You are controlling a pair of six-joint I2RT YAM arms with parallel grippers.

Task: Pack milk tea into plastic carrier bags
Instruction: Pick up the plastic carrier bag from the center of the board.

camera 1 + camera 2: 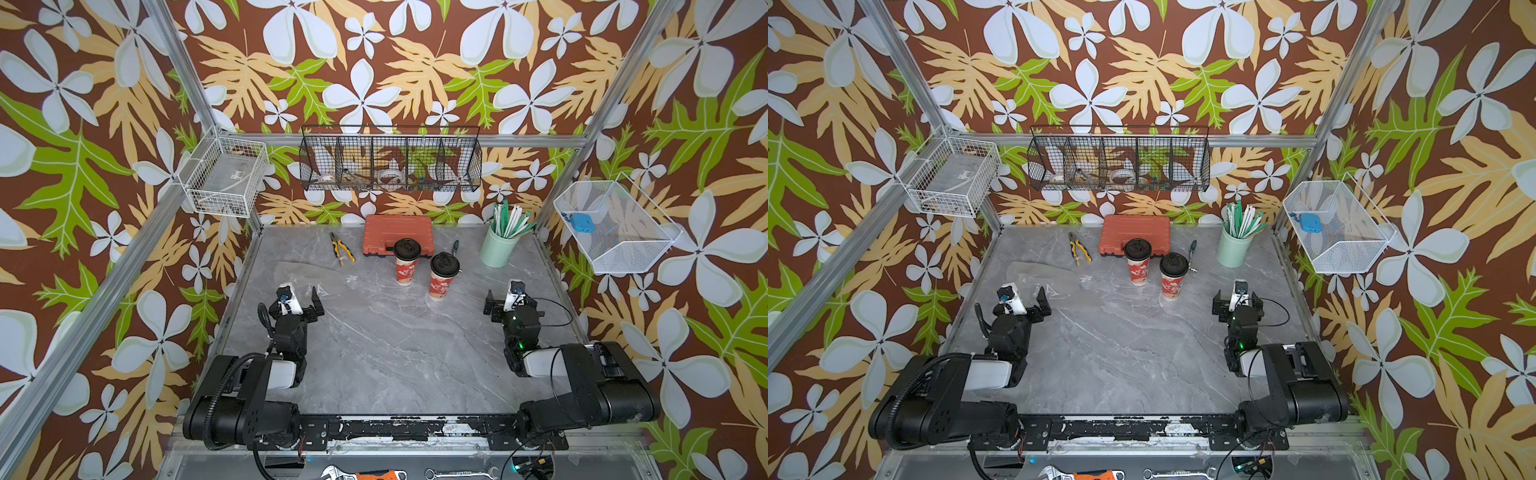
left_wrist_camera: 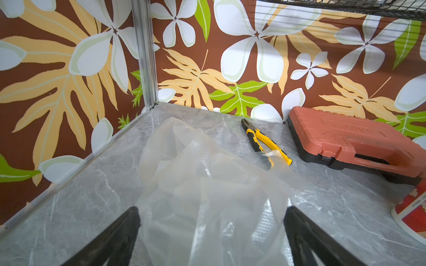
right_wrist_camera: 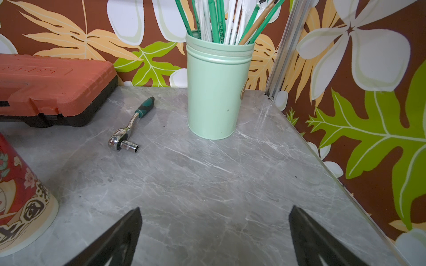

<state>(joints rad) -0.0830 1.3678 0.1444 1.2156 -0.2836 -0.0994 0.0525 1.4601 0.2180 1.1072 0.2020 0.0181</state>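
Standing upright in both top views, the two milk tea cups (image 1: 406, 262) (image 1: 1173, 277) are close together but apart, just in front of the orange tool case (image 1: 397, 239) at the back of the worktop (image 1: 382, 357). The plastic carrier bags (image 1: 301, 272) lie flat at back left as a faint clear patch (easy to miss on the grey), just ahead of the left fingers (image 1: 318, 298). The right fingers (image 1: 489, 298) hover at the right side, well apart from the cups. Both pairs are spread wide and hold nothing.

From the left wrist, crinkled film runs between the spread fingers and on over the handle ends of the yellow pliers (image 2: 272, 147). Whether the fingers touch the film I cannot tell.

From the right wrist, bare worktop lies between the parted fingers. A ratchet (image 3: 117, 140) and a mint-green straw cup (image 3: 216, 92) are beyond, and one milk tea cup shows at the edge.
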